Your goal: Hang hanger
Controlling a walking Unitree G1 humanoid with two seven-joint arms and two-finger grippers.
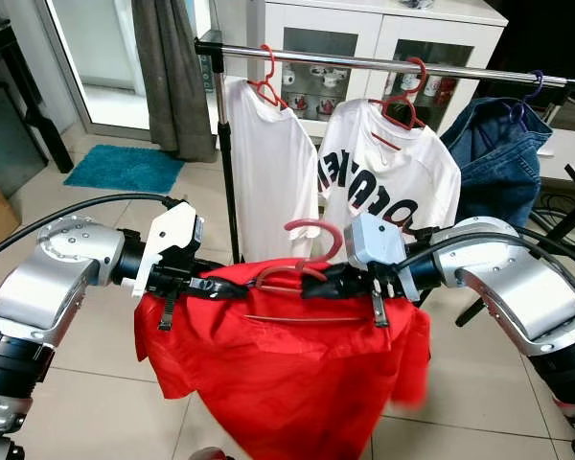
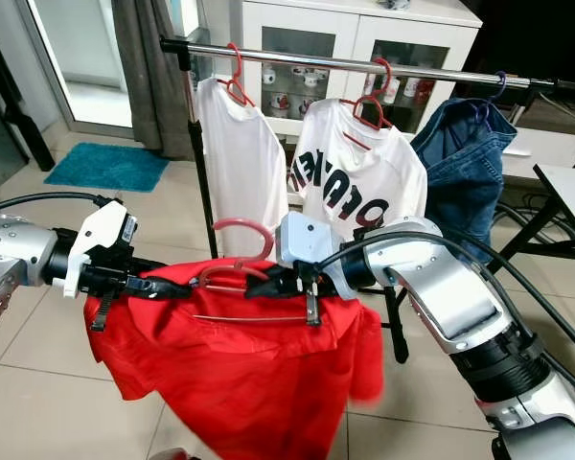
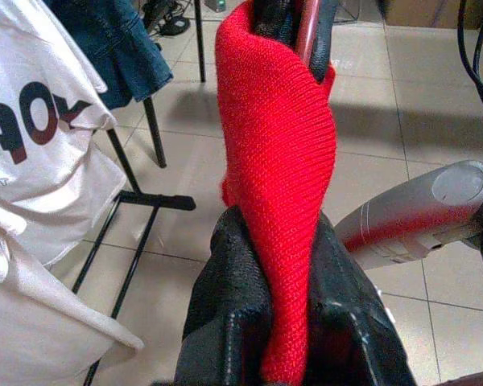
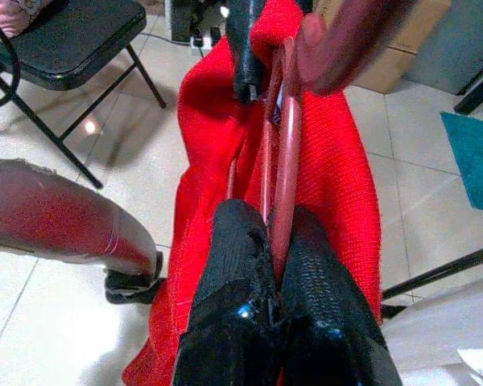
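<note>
A red garment (image 1: 287,374) hangs on a dark red hanger (image 1: 302,278) that I hold between both arms in front of a clothes rack. The hanger's hook (image 1: 311,230) curls upward well below the rail (image 1: 383,65). My left gripper (image 1: 206,285) is shut on the garment's shoulder; its fingers (image 3: 233,305) pinch a fold of the red cloth (image 3: 278,177). My right gripper (image 1: 340,281) is shut on the hanger, and its fingers (image 4: 233,257) clamp the hanger's thin bars (image 4: 288,153).
Two white shirts (image 1: 268,163) (image 1: 388,172) on red hangers and a denim jacket (image 1: 494,153) hang on the rail. A white cabinet (image 1: 364,38) stands behind. A teal mat (image 1: 125,165) lies on the tiled floor at the left, and a black folding chair (image 4: 64,40) is nearby.
</note>
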